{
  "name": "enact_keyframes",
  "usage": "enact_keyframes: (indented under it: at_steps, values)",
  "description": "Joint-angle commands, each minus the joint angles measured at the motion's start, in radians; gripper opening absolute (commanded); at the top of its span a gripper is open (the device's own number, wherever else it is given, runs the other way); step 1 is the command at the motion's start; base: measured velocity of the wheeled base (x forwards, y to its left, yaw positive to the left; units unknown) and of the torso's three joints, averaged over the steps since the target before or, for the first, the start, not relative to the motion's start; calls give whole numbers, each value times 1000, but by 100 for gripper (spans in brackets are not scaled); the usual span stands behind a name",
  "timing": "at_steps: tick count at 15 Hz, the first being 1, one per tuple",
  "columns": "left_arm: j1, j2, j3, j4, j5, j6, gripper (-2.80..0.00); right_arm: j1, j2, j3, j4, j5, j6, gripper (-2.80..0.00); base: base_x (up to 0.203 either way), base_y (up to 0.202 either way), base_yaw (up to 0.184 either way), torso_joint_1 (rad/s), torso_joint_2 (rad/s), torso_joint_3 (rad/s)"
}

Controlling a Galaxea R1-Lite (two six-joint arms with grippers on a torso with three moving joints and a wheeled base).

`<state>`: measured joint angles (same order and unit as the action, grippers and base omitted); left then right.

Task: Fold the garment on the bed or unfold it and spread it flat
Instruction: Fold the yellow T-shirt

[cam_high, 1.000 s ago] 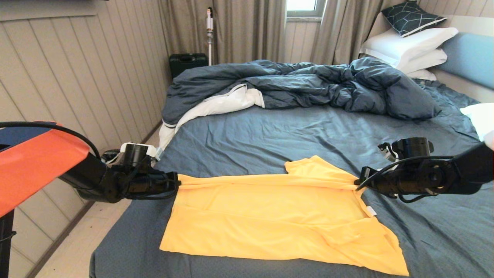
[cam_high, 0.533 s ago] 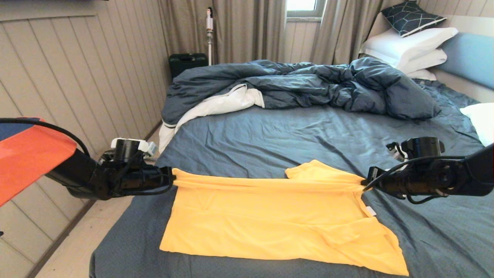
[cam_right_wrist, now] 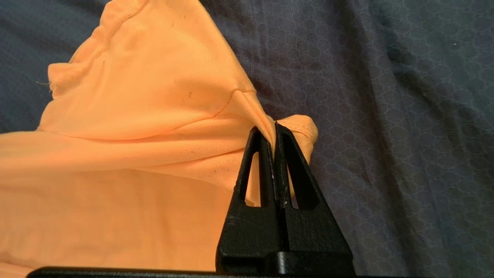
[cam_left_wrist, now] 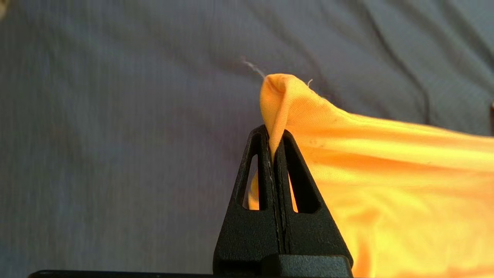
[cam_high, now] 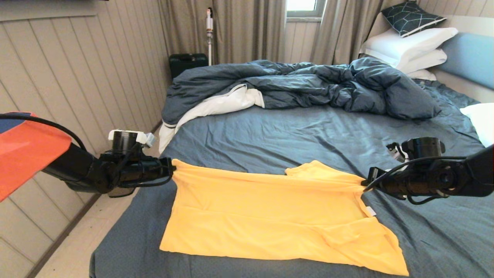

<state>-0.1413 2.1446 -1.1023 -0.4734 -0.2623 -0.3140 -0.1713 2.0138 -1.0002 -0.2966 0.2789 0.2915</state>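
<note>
The garment [cam_high: 270, 216], a plain yellow T-shirt, lies across the near part of the bed [cam_high: 301, 135], its far edge lifted and stretched between my two grippers. My left gripper [cam_high: 171, 170] is shut on its far left corner, and the pinched fabric [cam_left_wrist: 281, 104] pokes up past the fingertips of the gripper [cam_left_wrist: 274, 133]. My right gripper [cam_high: 362, 184] is shut on the far right corner by the sleeve seam [cam_right_wrist: 231, 104], the gripper [cam_right_wrist: 273, 129] pinching a fold. A sleeve [cam_high: 308, 170] lies flat behind the stretched edge. The near hem rests on the sheet.
A rumpled dark blue duvet [cam_high: 308, 85] is heaped across the far half of the bed. White pillows [cam_high: 409, 46] and a patterned cushion [cam_high: 411, 17] stand at the light blue headboard [cam_high: 471, 58]. The bed's left edge drops to the floor [cam_high: 77, 247] by a panelled wall.
Both grippers, still shut on the garment, moved apart; the left one went further left and up. The lifted far edge is now pulled taut and straighter.
</note>
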Motion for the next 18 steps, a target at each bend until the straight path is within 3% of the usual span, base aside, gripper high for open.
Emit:
enact_keyframes:
  at_steps: [1,9,13,18]
  values:
    - [0,42,-48,-2,2,-2,-280,1,3,0,-1,2,2,-280,0,0,0,0,0,0]
    - [9,92,-140,-4,21,-2,-280,4,13,-14,-3,2,3,-280,0,0,0,0,0,0]
    - [12,56,-51,-14,20,7,-280,-2,6,-6,-1,2,2,-280,0,0,0,0,0,0]
    - [20,50,102,-127,13,10,-280,-11,0,25,-3,12,-5,-280,0,0,0,0,0,0]
